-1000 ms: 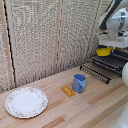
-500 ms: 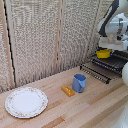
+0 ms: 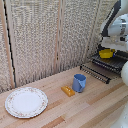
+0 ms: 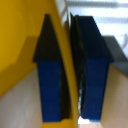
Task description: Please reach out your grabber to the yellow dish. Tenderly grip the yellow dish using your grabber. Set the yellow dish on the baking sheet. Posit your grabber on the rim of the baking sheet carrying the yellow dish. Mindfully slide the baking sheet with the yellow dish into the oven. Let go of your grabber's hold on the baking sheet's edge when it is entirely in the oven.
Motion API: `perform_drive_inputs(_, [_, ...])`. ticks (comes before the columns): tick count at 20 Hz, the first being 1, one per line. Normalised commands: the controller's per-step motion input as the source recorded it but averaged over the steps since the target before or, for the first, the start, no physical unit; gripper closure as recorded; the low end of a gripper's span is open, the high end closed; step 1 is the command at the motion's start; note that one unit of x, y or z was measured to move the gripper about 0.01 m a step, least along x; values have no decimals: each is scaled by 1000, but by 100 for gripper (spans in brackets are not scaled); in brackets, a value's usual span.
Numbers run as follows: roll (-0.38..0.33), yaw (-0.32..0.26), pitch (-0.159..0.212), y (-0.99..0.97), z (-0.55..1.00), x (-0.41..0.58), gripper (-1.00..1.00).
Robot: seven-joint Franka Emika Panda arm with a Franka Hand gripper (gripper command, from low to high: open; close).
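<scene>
item: yellow dish (image 4: 20, 45), rim clamped between gripper (image 4: 70, 70) fingers. lower it level onto the baking sheet (image 3: 100, 67) at the exterior view's right; keep your squeeze light.

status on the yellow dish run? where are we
Done: gripper is shut on the yellow dish, rim between its fingers in the wrist view. In hand: dish held over the baking sheet. Left: release it, grip the sheet's edge, slide it into the oven.
</scene>
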Motion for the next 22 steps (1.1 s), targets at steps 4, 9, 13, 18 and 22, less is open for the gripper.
perform_drive_inputs(4, [0, -59, 0, -3, 0, 25, -100])
perform_drive_inputs(9, [-132, -107, 4, 262, 102, 6, -100])
perform_drive_inputs(13, [-179, -150, 15, 379, 541, 104, -100])
perform_drive_inputs(18, [-247, -90, 45, 526, 308, 34, -100])
perform_drive_inputs(22, [-306, 4, 80, 544, 186, 1, -100])
